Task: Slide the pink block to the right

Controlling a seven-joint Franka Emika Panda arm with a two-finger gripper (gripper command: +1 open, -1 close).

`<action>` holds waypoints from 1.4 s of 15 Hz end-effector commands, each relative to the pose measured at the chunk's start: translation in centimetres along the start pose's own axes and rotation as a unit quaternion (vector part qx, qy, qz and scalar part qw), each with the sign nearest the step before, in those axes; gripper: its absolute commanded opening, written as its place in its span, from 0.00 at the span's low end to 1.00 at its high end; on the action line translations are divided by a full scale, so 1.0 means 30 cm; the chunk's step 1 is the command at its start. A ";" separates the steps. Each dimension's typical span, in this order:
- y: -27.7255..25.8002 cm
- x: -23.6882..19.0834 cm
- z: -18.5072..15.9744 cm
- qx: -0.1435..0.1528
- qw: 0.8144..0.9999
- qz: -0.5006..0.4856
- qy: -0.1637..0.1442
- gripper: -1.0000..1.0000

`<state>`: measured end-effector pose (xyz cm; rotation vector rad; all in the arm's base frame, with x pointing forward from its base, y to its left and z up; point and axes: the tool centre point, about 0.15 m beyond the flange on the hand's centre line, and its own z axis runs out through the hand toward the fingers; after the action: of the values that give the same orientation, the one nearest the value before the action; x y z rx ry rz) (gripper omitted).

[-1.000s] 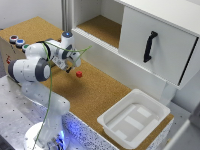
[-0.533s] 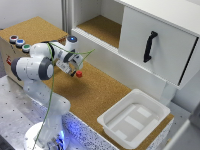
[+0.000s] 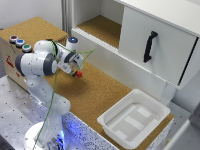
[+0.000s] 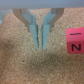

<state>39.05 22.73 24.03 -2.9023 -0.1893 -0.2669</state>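
- I see the cork table [image 3: 100,95] running from about 10 o'clock to 4 o'clock across the exterior view; the wrist view shows only its grain [image 4: 30,70].
- White cabinet [image 3: 150,35] sits at 1 o'clock, door with a black handle [image 3: 149,46] covering its 3 o'clock half, open cork-floored shelf [image 3: 102,27] at 12 o'clock.
- My arm [image 3: 37,65] rises from a base at 7 o'clock and bends toward frame center, a green cable looping around it.
- White tray [image 3: 135,119] at 4 to 5 o'clock, well apart from the arm, on the table's near edge.
- Wooden box [image 3: 10,55] at 9 o'clock carries three round buttons [image 3: 20,43] on top, blue, another blue-ish, green; exact shades blurry.
- Small white cylinder with a blue top [image 3: 73,41], part of my arm, sits just behind the wrist, toward 11 o'clock of center.
- Gripper [image 3: 76,69] points down at the table just left of center; in the wrist view [image 4: 41,44] the two fingers [image 4: 34,31] are pinched nearly together at the tips, narrow, nothing between them.
- Pink block [image 3: 79,74] lies on the cork just beside the gripper tip, on its 4 o'clock side in the exterior view; whether it's touching, can't tell there.
- Wrist view shows the block [image 4: 75,41] beside the fingers with a small gap of cork between, a dark mark on its face.
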 end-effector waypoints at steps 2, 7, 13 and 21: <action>0.064 0.095 0.064 -0.063 0.998 0.006 -0.028 0.00; 0.144 0.084 0.056 -0.085 0.995 0.025 -0.036 0.00; 0.247 0.085 0.050 -0.101 0.993 0.055 -0.035 0.00; 0.405 0.079 -0.009 -0.135 0.986 0.089 -0.032 0.00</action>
<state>42.42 13.89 21.59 -3.0484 0.0267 -0.2447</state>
